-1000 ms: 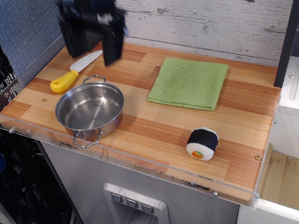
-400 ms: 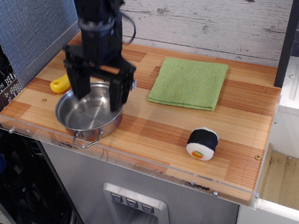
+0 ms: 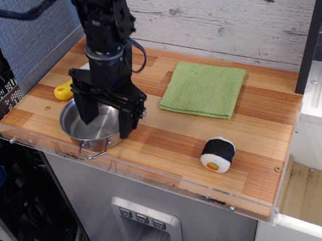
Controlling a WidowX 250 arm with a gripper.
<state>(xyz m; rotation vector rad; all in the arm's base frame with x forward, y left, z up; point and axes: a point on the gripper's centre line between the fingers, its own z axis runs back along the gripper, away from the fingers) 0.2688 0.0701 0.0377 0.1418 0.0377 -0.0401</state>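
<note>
End effector (image 3: 108, 125) above pot (image 3: 78, 127) hides knife (image 3: 62, 92) blade; cloth (image 3: 204, 88), sushi (image 3: 217, 153) apart.

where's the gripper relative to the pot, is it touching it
Cannot tell. The only view shows the open gripper low over the steel pot, its fingers covering part of the rim and hiding any contact or gap.
</note>
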